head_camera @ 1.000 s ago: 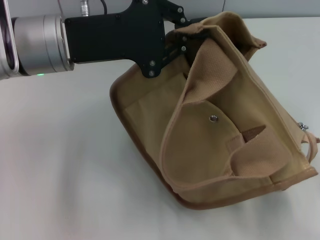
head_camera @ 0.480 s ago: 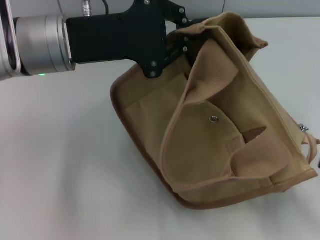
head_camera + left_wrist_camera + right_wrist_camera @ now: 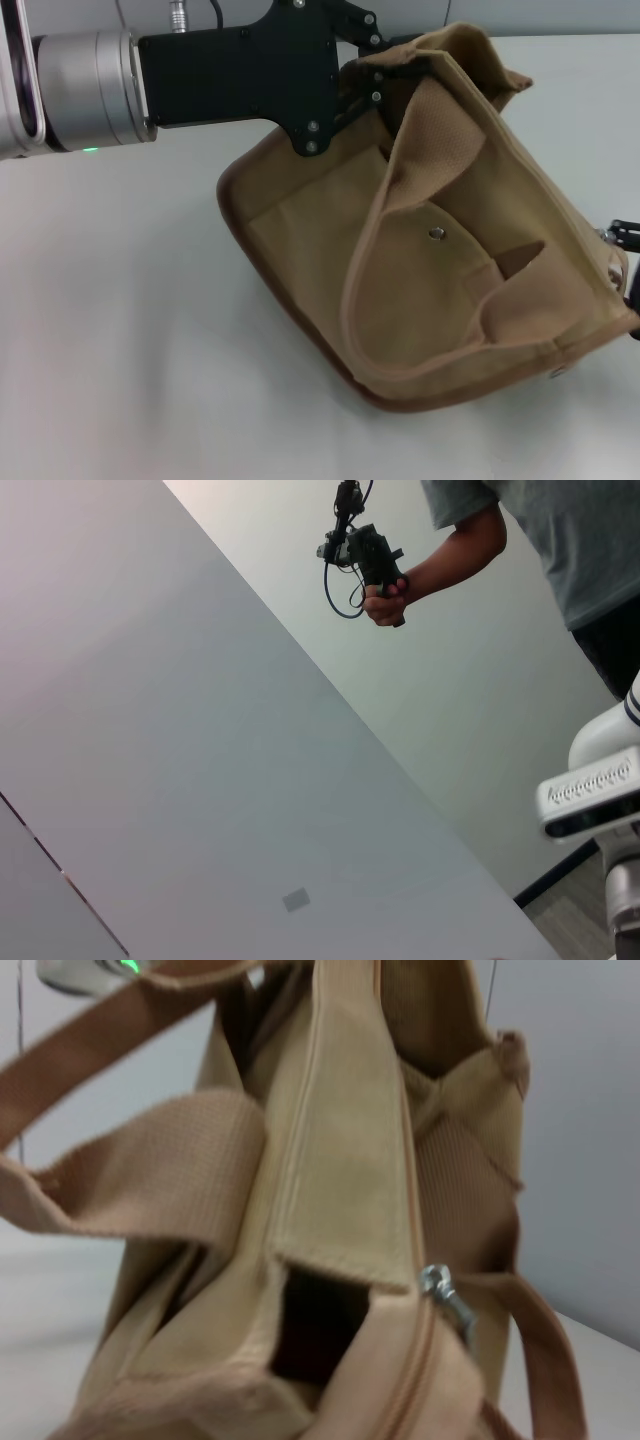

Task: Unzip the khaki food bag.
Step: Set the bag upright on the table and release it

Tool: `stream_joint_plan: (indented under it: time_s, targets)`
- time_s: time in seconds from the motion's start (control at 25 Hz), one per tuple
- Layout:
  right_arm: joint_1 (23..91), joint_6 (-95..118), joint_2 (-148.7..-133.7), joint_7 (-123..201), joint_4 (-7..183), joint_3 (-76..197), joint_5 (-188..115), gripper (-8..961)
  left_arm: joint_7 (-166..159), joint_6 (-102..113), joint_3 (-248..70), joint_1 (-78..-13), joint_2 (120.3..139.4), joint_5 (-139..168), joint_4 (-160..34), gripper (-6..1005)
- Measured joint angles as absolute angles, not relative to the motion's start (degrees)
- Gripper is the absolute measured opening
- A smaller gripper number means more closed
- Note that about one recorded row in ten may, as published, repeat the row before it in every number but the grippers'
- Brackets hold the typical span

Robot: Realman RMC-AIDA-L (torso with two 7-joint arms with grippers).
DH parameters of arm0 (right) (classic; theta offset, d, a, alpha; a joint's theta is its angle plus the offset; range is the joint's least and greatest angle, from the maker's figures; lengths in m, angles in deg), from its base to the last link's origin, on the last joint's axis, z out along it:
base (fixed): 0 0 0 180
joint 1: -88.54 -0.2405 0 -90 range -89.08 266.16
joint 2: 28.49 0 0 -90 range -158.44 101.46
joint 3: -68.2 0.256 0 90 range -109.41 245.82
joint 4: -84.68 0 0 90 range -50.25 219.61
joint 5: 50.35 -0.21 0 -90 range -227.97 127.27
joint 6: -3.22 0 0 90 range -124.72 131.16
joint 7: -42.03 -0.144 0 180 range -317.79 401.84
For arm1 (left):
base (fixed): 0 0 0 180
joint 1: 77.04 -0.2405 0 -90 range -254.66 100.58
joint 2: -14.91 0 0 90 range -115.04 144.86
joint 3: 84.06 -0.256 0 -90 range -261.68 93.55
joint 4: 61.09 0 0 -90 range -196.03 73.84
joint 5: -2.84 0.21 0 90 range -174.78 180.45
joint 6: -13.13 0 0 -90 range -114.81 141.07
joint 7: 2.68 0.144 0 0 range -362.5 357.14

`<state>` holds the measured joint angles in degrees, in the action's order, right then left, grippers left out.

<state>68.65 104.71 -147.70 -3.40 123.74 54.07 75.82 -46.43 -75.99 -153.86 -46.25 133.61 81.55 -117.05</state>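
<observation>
The khaki food bag (image 3: 440,270) hangs tilted above the white table, with its front pocket and silver snap (image 3: 436,233) facing up. My left gripper (image 3: 372,82) reaches in from the upper left, its black fingers shut on the bag's top far corner. A black part of my right gripper (image 3: 626,232) shows at the right edge, next to the metal zipper pull (image 3: 606,236). The right wrist view looks along the bag's top (image 3: 340,1160): the zipper line, the pull (image 3: 446,1296) and both strap handles (image 3: 130,1170). The bag does not appear in the left wrist view.
The white table (image 3: 120,330) is below the bag. The left arm's silver wrist (image 3: 85,95) crosses the upper left. The left wrist view shows a wall, a person holding a hand controller (image 3: 372,558) and a white device (image 3: 595,795).
The bag's right side has been drawn slightly to the right and its front strap has shifted. The right gripper's black part has come into view at the right edge. The left gripper has barely moved.
</observation>
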Motion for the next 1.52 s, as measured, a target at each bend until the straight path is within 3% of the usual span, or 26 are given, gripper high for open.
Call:
stream_joint_plan:
  time_s: [0.12, 0.2, 0.68, 1.08, 1.52]
  targets:
    - [67.85, 102.42, -147.84, -0.71, 122.31, 53.95, 75.75, 606, -46.15, -75.98, -153.79, -46.4, 133.57, 81.32, -116.55, 32]
    - [67.13, 102.2, -147.75, -0.14, 121.41, 53.94, 75.65, 372, -45.31, -76.03, -153.58, -46.58, 133.56, 80.8, -115.47, 32]
    - [65.24, 101.97, -147.87, 0.08, 122.76, 54.19, 75.05, 187, -42.65, -76.16, -152.83, -47.4, 133.47, 79.34, -111.46, 33]
    - [63.94, 99.59, -148.03, -0.39, 122.5, 54.06, 65.91, 111, -37.67, -76.56, -152.38, -51.01, 133.47, 72.77, -105.02, 34]
    - [54.66, 89.05, -147.93, -1.4, 116.47, 53.63, 63.81, 88, -29.23, -78.7, -152.0, -54.17, 133.73, 67.69, -88.97, 35]
